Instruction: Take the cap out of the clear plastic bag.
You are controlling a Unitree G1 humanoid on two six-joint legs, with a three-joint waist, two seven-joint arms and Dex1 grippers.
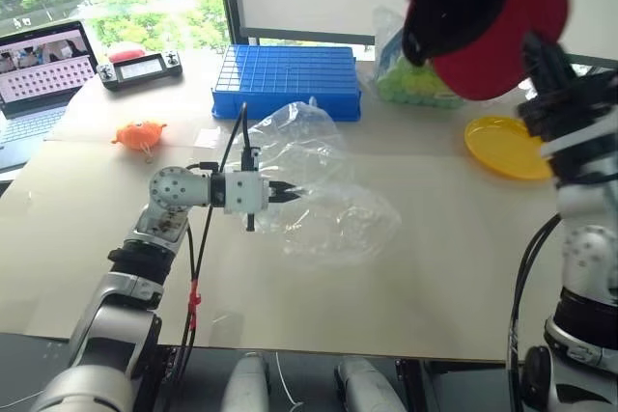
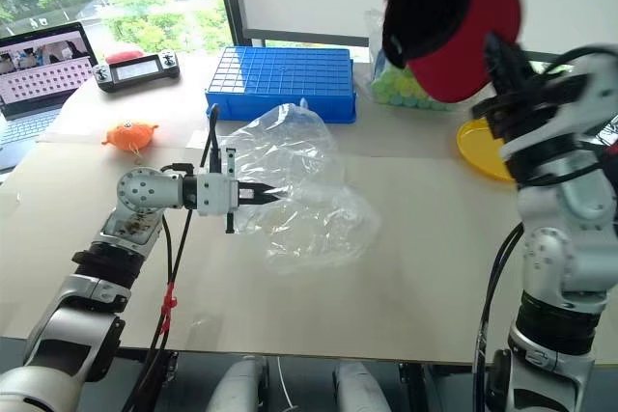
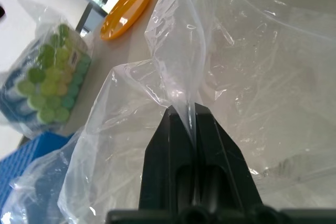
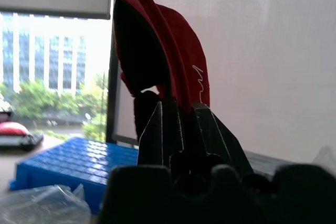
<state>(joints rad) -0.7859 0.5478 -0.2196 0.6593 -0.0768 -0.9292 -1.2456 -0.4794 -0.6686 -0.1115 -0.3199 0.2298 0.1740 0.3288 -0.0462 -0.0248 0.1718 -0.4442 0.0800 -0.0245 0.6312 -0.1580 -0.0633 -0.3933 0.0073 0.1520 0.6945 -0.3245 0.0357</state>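
The dark red cap [image 1: 488, 16] hangs high at the right, clear of the table, with my right gripper [image 4: 176, 106] shut on its edge from below. White script embroidery shows on the cap [image 4: 181, 61] in the right wrist view. The clear plastic bag [image 1: 319, 190] lies crumpled and empty-looking on the middle of the table. My left gripper [image 1: 287, 193] points sideways a little above the table and is shut on a fold of the bag [image 3: 210, 72]; its black fingers [image 3: 168, 135] pinch the film between them.
A blue tray [image 1: 288, 79] stands behind the bag. A puffed bag of green and blue items [image 1: 410, 79] sits beside it, a yellow plate [image 1: 507, 147] at the right. An orange toy [image 1: 140, 134], a handheld controller [image 1: 140, 67] and a laptop [image 1: 39, 74] lie at the left.
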